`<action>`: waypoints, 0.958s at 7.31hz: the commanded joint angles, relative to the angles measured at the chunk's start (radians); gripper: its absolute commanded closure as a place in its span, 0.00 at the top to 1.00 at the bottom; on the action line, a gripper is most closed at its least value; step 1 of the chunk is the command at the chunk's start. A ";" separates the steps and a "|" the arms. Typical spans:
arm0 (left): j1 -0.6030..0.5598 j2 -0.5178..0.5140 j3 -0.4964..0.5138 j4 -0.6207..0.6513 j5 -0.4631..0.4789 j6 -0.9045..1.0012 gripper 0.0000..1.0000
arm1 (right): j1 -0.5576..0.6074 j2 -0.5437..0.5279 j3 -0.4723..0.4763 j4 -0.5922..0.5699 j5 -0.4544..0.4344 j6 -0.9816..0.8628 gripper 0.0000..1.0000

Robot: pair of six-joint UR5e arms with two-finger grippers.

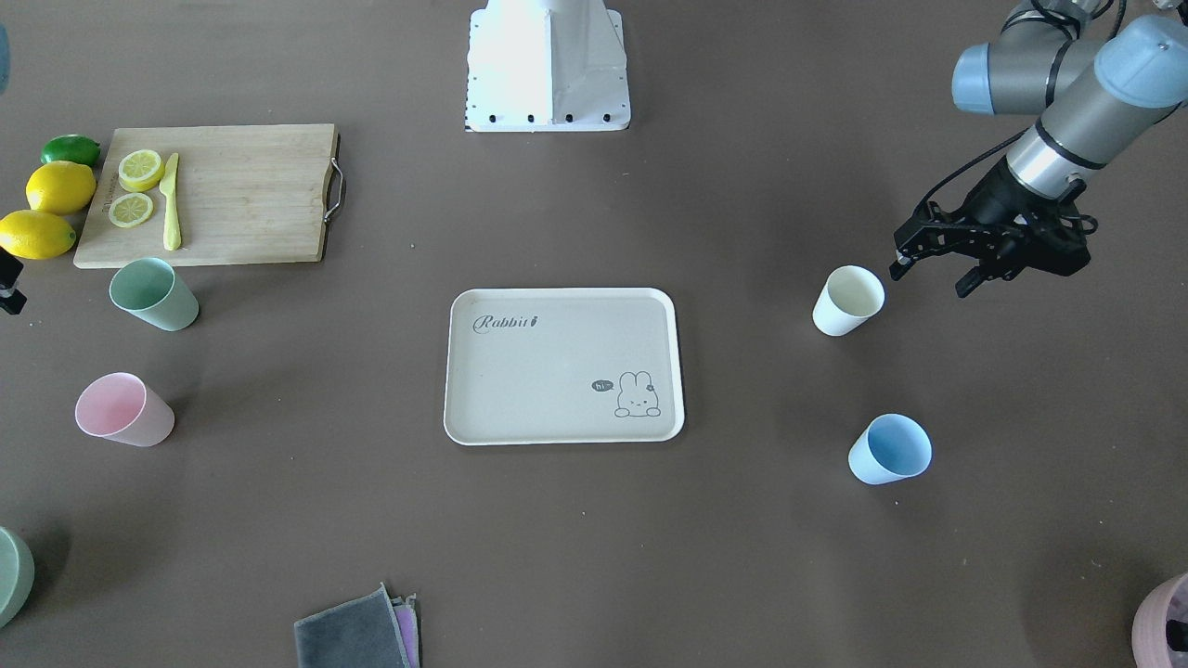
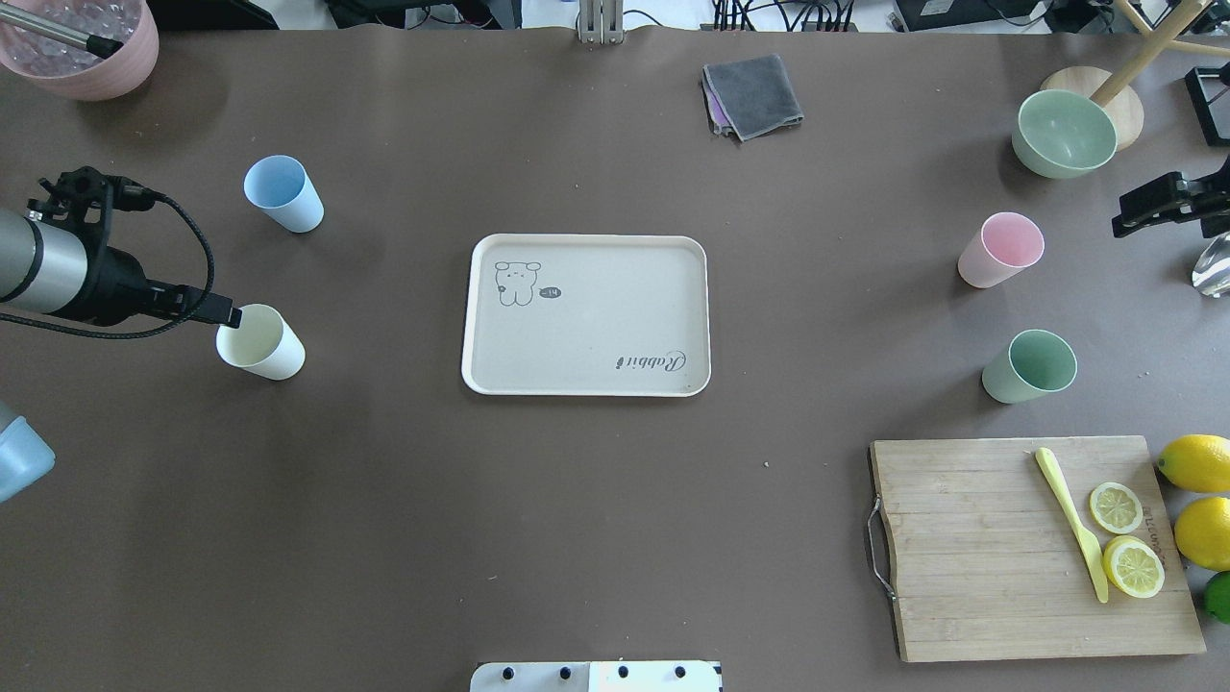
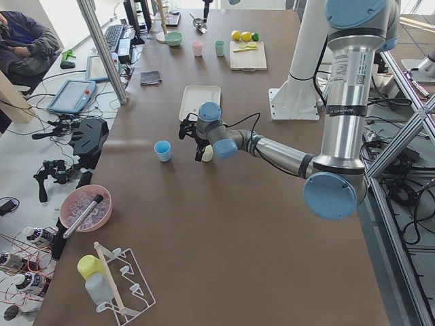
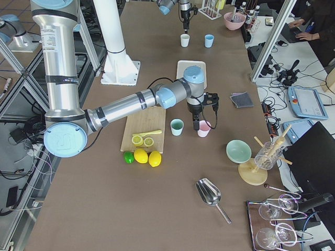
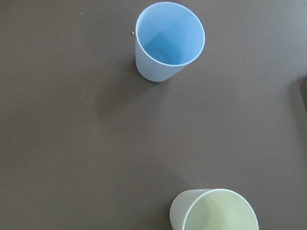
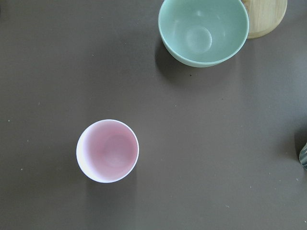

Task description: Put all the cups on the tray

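The beige "Rabbit" tray [image 1: 557,371] lies empty at the table's middle; it also shows in the overhead view [image 2: 586,327]. The cream-white cup [image 1: 847,300] and light blue cup [image 1: 889,449] stand upright on my left side. The pink cup [image 2: 1001,250] and mint green cup [image 2: 1030,366] stand upright on my right side. My left gripper [image 1: 932,278] is open and empty, just beside the cream-white cup [image 2: 259,341]. My right gripper [image 2: 1153,207] hovers above and just outward of the pink cup [image 6: 107,151]; its jaws stand open.
A wooden cutting board [image 2: 1028,548] with lemon slices and a yellow knife lies near right, whole lemons [image 2: 1196,461] beside it. A grey-green bowl [image 2: 1064,133] is far right, a mauve pot [image 2: 82,43] far left, folded cloths [image 2: 752,94] at the far edge.
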State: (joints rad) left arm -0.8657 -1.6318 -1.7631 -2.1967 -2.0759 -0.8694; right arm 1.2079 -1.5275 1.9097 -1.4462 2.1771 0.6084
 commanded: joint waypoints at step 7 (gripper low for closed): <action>0.054 -0.104 -0.022 0.078 0.020 0.006 0.00 | -0.001 -0.005 0.002 0.000 -0.010 -0.002 1.00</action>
State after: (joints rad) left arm -0.8126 -1.6841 -1.7695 -2.1696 -2.0511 -0.8614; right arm 1.2072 -1.5324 1.9108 -1.4454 2.1676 0.6048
